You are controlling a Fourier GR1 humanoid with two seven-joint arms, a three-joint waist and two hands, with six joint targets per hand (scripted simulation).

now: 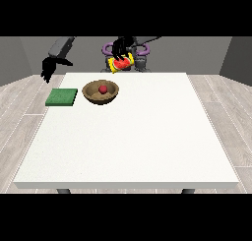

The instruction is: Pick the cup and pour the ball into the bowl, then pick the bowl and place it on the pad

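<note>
Here the white table [128, 136] fills most of the front view, with the robot small behind its far edge. A brown bowl [101, 92] sits on the table near that far edge, left of the middle, and a red ball [103, 89] lies inside it. Just beside the bowl, toward the view's left and apart from it, a flat green pad [62, 97] lies on the tabletop with nothing on it. Above the far edge, higher than the bowl and slightly to its right, a black hand [119, 49] holds the cup [121, 63], a yellow one with a red part showing; the cup lies tilted over on its side, and the dark fingers are wrapped over its top. This hand comes from the arm that reaches in from the view's right. The other hand [48, 68], at the view's left, hangs off the table's far left corner, above the floor and beyond the pad, touching nothing; its fingers point downward and look loosely extended rather than curled, holding nothing at all
</note>
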